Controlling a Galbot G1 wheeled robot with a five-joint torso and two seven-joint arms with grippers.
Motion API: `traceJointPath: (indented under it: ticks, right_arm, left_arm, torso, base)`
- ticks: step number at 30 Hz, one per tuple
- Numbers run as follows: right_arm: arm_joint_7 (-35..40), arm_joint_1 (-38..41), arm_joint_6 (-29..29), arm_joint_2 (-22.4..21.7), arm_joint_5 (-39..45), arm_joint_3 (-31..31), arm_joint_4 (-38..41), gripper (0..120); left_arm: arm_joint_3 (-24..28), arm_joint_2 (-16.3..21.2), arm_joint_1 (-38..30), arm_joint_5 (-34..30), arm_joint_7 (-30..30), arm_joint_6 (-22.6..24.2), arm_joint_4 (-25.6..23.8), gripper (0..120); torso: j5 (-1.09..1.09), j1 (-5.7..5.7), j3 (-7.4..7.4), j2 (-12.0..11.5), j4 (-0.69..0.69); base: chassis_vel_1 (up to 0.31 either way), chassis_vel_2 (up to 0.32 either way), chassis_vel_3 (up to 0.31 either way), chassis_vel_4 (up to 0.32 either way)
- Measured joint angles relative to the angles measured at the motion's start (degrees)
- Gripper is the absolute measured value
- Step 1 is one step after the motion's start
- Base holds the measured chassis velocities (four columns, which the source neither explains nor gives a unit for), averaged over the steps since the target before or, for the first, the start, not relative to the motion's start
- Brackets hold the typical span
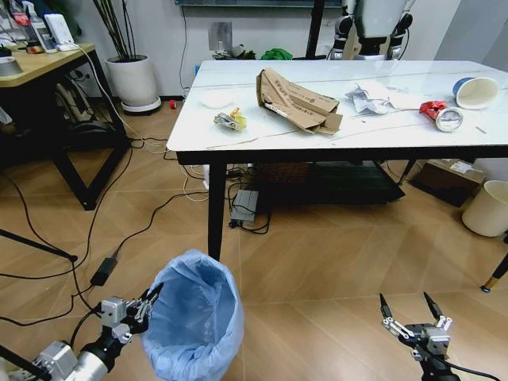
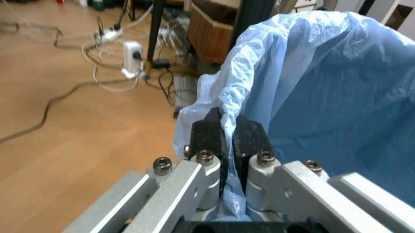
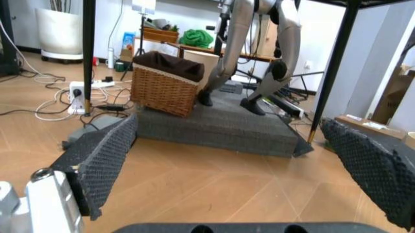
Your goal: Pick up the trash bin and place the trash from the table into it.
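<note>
Pinching the rim of the trash bin point(image 1: 193, 317) at the lower left of the frame, the left gripper point(image 2: 226, 136) is clamped on its blue liner, while the right gripper point(image 1: 411, 306) hangs spread apart at lower right, and trash point(image 1: 295, 101) lies on the table point(image 1: 357, 131) above.

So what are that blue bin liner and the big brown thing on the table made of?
The liner looks like thin plastic film: crinkled, translucent, faintly glossy. The left tool pinches its edge. The brown piece looks like flattened cardboard: matte, creased, with printing. The table top looks like marble.
</note>
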Motion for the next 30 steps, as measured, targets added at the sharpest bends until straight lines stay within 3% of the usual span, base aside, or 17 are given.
traceJointPath:
  ticks: [13, 30]
  right_arm:
    - [0.04, 0.14, 0.28, 1.39, -2.14, -0.48, -0.82, 100]
    - [0.13, -1.03, 0.67, 3.64, -3.31, 0.79, 0.17, 100]
  left_arm:
    - [3.41, 1.7, 1.57, 0.9, -0.78, 0.14, -3.74, 0]
    - [3.56, 3.26, 0.11, -1.39, 2.35, -2.21, -1.81, 0]
  torso:
    - [0.0, 0.0, 0.0, 0.0, 0.0]
    - [-0.01, 0.0, 0.0, 0.0, 0.0]
  base:
    - [0.0, 0.0, 0.0, 0.0]
    - [0.0, 0.0, 0.0, 0.0]
